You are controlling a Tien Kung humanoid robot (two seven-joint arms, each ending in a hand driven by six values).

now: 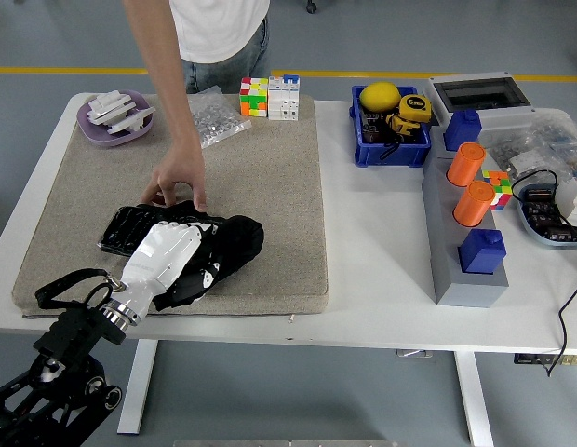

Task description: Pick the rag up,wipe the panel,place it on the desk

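The black panel (123,227) lies on the beige mat (270,177) at the front left; only its left end shows. My left hand (177,261), white, presses the black rag (234,240) down over the panel's right part. A person's hand (177,180) rests on the panel's far edge and holds it in place. My right arm is out of view.
A purple dish (112,119) with white parts, a clear bag (216,116), and cube blocks (254,96) sit at the mat's far edge. A blue bin (391,140), a grey rack (465,270) with orange cylinders (473,202) and cluttered trays stand to the right.
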